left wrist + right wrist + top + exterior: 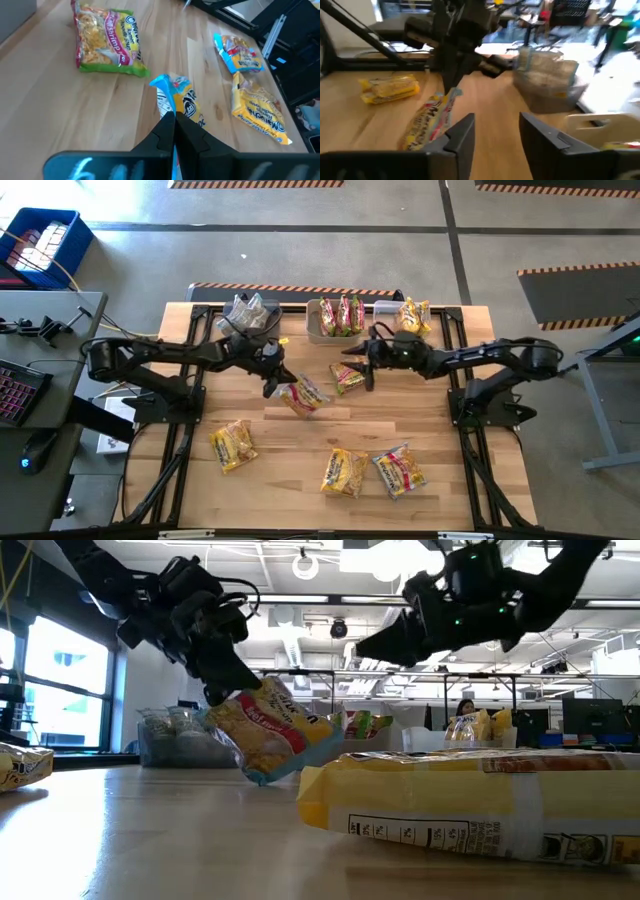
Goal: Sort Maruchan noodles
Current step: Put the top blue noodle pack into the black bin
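Note:
My left gripper (276, 376) is over the middle of the table, shut on a yellow, red-printed noodle packet (304, 396) with blue end seams, which also shows in the low view (265, 730). My right gripper (366, 370) is open and empty just to the right, above a green-edged packet (348, 378) that lies flat; its fingers show apart in the right wrist view (495, 135). Three more yellow packets lie flat on the near half: one at the left (232, 445), two near the middle (343, 472) (399, 471). My left gripper pinches the packet's upper end (170, 106), by its blue seam, between its two shut fingers. The fingers come from above, slanting toward the table's right. The packet hangs tilted below them (262, 735). I cannot tell whether its lower end (262, 776) touches the table.
Three bins stand along the far edge: a clear one with silvery packets (250, 312), one with green and red packets (340, 317), one with two yellow packets (410, 314). In the low view a yellow packet (480, 800) lies close in front. A person (465, 708) sits far behind.

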`<state>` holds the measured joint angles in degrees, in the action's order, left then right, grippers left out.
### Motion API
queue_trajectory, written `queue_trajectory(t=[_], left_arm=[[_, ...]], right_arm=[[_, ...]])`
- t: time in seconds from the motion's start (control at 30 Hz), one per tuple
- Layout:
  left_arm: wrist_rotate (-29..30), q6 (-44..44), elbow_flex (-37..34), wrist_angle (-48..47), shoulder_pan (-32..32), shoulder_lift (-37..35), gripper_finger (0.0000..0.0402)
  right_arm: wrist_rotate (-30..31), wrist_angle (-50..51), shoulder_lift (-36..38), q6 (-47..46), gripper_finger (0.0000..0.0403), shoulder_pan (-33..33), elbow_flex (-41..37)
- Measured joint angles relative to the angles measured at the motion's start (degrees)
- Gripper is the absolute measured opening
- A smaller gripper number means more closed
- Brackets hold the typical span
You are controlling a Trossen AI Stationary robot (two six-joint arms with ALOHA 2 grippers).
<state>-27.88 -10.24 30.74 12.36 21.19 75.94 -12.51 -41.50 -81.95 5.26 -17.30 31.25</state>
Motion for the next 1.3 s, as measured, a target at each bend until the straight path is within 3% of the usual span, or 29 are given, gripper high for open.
queue_trajectory(t=[0.33, 0.5, 0.87, 1.3], left_arm=[[0.11, 1.36, 0.0, -0.42, -1.9, -2.14, 0.0], [3.06, 3.5, 0.0, -0.37, -3.85, -2.14, 0.0], [7.5, 3.53, 0.0, -0.52, -4.17, -2.14, 0.0], [13.19, 2.98, 0.0, -0.46, -4.15, -2.14, 0.0]], right_arm=[[-2.56, 14.28, -11.71, -3.34, 0.0217, 0.09, 11.52], [-8.89, 21.81, -17.12, -3.99, 0.0246, 0.09, 16.78], [-25.34, 24.16, -26.58, -3.89, 0.0249, 0.09, 23.9], [-25.47, 24.48, -26.9, -3.33, 0.0249, -0.33, 24.23]])
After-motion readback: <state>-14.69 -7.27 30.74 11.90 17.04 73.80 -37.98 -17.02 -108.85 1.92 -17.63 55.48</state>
